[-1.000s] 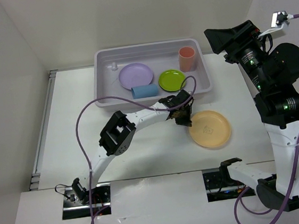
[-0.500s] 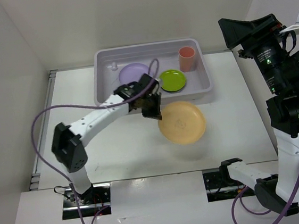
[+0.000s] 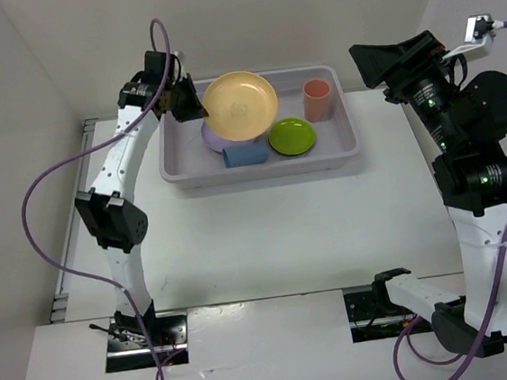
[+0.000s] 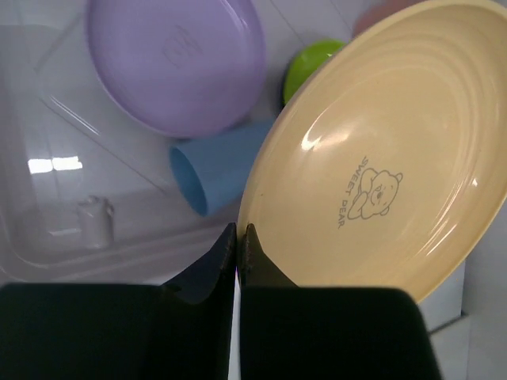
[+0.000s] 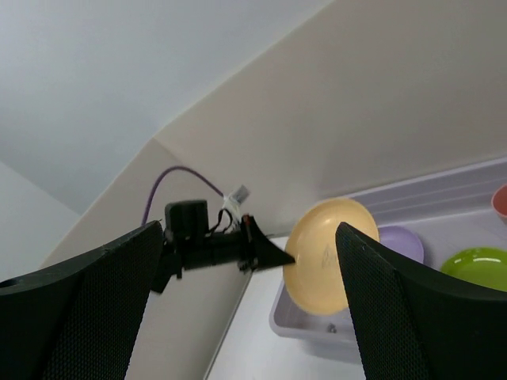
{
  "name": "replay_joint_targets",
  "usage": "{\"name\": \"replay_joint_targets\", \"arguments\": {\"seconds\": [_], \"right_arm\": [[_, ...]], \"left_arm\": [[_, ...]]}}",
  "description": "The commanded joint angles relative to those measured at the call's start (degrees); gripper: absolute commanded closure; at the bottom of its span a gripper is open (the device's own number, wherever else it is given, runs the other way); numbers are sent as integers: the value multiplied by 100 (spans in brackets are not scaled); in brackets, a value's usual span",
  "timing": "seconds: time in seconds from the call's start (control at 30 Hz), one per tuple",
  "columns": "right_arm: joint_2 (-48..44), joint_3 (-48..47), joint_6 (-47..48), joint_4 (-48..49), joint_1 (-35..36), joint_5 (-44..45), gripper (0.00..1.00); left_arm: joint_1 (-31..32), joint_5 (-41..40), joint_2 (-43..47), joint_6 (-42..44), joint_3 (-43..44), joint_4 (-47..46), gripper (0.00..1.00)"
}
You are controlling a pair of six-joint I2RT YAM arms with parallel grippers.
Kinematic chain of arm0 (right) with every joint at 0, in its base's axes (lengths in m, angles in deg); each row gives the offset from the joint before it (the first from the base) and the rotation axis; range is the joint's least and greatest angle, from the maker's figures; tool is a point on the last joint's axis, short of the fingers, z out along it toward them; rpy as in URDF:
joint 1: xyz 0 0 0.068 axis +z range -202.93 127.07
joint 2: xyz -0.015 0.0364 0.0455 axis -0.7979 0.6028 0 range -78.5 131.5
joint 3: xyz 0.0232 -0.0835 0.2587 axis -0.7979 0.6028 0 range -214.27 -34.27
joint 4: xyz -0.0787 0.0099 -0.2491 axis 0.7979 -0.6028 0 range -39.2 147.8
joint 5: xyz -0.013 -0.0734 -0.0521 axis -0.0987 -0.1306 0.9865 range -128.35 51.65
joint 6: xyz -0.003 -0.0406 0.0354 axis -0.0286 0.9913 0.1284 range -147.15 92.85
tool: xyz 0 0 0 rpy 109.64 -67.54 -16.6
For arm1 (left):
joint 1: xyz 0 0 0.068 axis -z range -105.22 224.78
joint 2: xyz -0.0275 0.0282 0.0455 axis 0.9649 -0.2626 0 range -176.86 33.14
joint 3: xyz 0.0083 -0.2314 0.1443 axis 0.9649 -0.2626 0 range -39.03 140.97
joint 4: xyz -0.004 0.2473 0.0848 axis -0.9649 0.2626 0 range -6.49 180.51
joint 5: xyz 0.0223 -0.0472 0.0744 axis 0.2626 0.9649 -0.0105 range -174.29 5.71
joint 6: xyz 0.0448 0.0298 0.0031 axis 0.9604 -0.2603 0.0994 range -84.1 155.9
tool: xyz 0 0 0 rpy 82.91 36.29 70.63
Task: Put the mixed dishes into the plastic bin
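The left gripper is pinching the yellow plate by its thin rim, jaws pressed together, tilting it over the bin above the lavender plate and blue cup. If it's dropped now, it could land edge-first and bounce out, though the height is hard to judge. The right gripper is hanging wide open and empty.

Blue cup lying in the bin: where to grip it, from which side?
Take the blue cup from above, claw across its round body mid-length. It lies on its side, so the rim faces sideways and is likely awkward to pinch.
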Motion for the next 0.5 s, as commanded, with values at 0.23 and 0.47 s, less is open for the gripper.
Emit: {"name": "replay_joint_targets", "arguments": {"seconds": [0.23, 0.47], "right_arm": [[-137, 672, -3, 479, -20, -353, 7], [39, 672, 50, 479, -20, -353, 7]], "left_arm": [[-1000, 256, -3877, -159, 5318, 1400, 100], [-1053, 144, -4615, -291, 5319, 1232, 100]]}}
